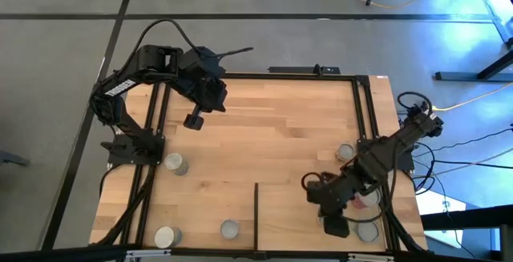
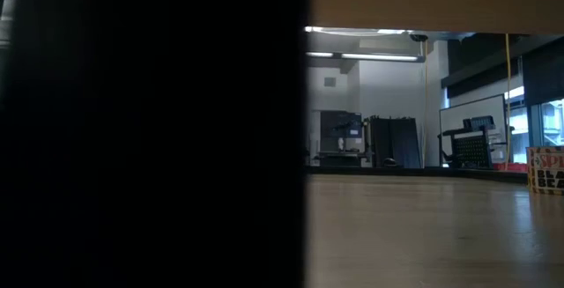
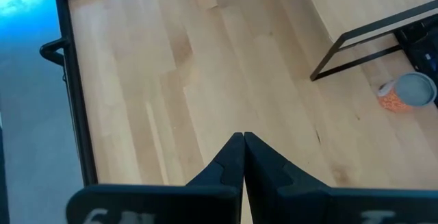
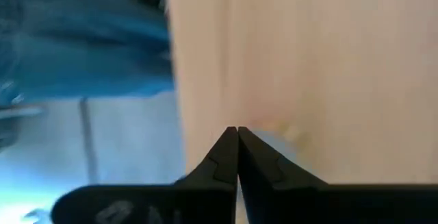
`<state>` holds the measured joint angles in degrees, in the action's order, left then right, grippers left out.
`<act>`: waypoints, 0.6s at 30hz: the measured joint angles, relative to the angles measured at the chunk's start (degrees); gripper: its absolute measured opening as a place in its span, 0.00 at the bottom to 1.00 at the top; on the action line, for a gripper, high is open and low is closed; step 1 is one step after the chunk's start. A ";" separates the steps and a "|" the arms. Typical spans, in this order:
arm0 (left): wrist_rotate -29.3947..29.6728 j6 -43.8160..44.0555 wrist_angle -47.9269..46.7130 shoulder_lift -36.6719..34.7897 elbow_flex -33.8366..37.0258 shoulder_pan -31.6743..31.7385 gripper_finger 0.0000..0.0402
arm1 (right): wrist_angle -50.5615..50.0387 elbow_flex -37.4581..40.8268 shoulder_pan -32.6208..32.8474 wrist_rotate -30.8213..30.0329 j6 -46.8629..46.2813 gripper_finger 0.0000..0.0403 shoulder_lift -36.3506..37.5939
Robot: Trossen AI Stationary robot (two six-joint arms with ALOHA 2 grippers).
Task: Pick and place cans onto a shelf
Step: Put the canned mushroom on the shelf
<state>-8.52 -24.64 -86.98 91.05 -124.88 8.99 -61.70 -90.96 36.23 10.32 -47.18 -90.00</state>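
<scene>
Small round silver-topped metal cans (image 1: 175,163) stand upright, axes vertical, on the light wooden tabletop (image 1: 272,134). The right end effector (image 4: 237,129) hangs over the tabletop, fingers pressed together, empty. The left end effector (image 3: 243,135) hovers likewise closed, empty

Three silver-topped cans (image 1: 175,163) stand upright, well apart, on the table's left half. More cans (image 1: 345,151) stand on the shelf (image 1: 304,230) at right.

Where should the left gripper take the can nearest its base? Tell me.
Grip its round side wall, coming straight down from above: the can stands upright, top up, with no other can near. The left gripper, now shut, must open first.
</scene>
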 joint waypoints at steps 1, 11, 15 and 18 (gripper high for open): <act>-0.01 0.00 0.00 -0.01 0.00 0.00 0.00 | -0.18 0.00 -0.74 -1.44 1.29 0.02 0.00; 0.01 0.02 0.00 0.02 0.00 0.00 0.00 | -0.14 8.43 -5.97 1.12 6.65 0.01 -0.07; 0.01 0.02 0.00 0.02 0.00 0.00 0.00 | 3.43 11.37 -6.90 3.52 7.02 0.01 -0.09; 0.02 0.01 0.00 0.01 0.00 0.00 0.00 | 5.36 12.60 -6.99 5.56 7.00 0.01 -0.11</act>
<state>-8.50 -24.63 -86.98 91.06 -124.88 8.99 -56.35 -78.37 29.23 15.88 -40.18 -90.11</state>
